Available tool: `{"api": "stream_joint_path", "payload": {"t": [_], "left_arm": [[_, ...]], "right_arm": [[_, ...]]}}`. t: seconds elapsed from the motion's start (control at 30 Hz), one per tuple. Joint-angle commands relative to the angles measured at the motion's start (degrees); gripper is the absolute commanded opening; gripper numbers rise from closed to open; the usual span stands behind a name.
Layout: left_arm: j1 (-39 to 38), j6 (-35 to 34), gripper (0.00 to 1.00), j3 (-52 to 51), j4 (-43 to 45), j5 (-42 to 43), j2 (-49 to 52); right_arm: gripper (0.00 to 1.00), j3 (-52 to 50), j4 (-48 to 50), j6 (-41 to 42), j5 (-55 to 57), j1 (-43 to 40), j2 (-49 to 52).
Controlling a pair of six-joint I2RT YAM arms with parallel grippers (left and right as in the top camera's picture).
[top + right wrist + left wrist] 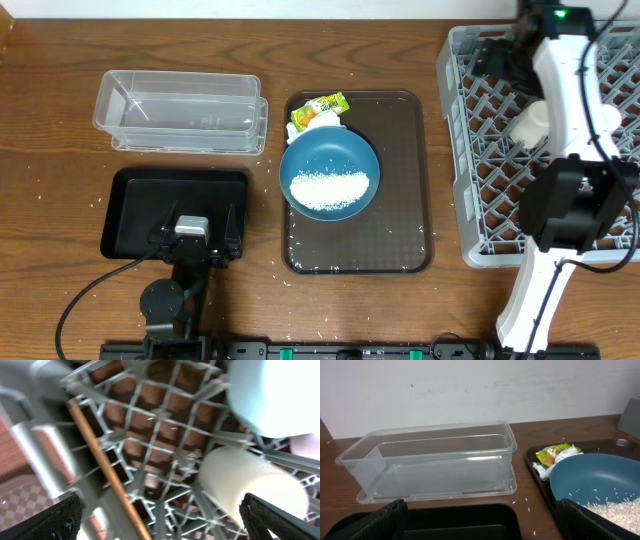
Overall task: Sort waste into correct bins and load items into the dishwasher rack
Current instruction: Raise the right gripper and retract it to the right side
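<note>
- Dark-blue dish (330, 175): set on the left half of the brown serving tray (400, 215). Round, shallow and glossy, with a raised rim. Judged rigid, fairly heavy, slippery and breakable. Best taken at the rim, on the bare side away from the rice.
- Rice heap (328, 190): loose white grains lying in the near half of the dish; a few strays noted on the bench (60, 120). Judged impossible to pinch, so more likely to be tipped out with the dish than picked up.
- Wrapper (320, 108): yellow-green print with crumpled white paper, tucked at the dish's far rim on the brown tray and apparently touching it. Judged light, soft and crushable; any raised fold should serve as a hold.
- Clear tub (180, 110) and black tray (135, 205): both on the bench left of the brown tray, the tub farther, the black tray nearer. Nothing is seen in either.
- Dishwasher rack (480, 150): grey lattice crate at the right. A cream-white cup (250, 485) lies in it, with a light-blue bowl (275, 395) just beside; contact between them cannot be told.
- Left end effector (480, 525): held over the black tray, spread wide, nothing in it.
- Right end effector (160, 515): held over the rack, spread wide and empty, the cup near but not gripped.
</note>
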Motion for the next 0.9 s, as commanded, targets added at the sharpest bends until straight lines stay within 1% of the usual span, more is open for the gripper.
{"api": "stream_joint_path", "payload": {"t": [0.0, 0.2, 0.3, 0.43, 0.53, 0.67, 0.73, 0.87], "left_arm": [[0.2, 0.3, 0.96, -1.0, -1.9, 0.6, 0.0], [0.2, 0.3, 0.96, -1.0, -1.9, 0.5, 0.0], [0.2, 0.3, 0.96, -1.0, -1.9, 0.6, 0.0], [0.2, 0.3, 0.96, -1.0, -1.9, 0.6, 0.0], [0.2, 0.3, 0.96, -1.0, -1.9, 0.6, 0.0], [0.2, 0.3, 0.96, -1.0, -1.9, 0.6, 0.0], [0.2, 0.3, 0.97, -1.0, -1.9, 0.6, 0.0], [0.2, 0.3, 0.96, -1.0, -1.9, 0.6, 0.0]], "right_arm": [[0.99, 0.3, -0.3, 1.4, -3.3, -1.2, -2.5], [0.99, 0.4, -5.0, 1.4, -13.4, -3.4, -3.1], [0.99, 0.4, -5.1, 1.4, -14.3, -4.8, -5.4], [0.99, 0.4, -4.5, 1.3, -13.5, -7.2, -11.6], [0.99, 0.4, -4.6, 1.2, -10.9, -9.4, -17.3], [0.99, 0.4, -6.2, -1.7, -4.2, -12.5, -23.6], [0.99, 0.4, -6.5, -3.3, 0.8, -13.7, -25.3], [0.99, 0.4, -6.6, -3.4, 9.8, -15.5, -26.8]]}}
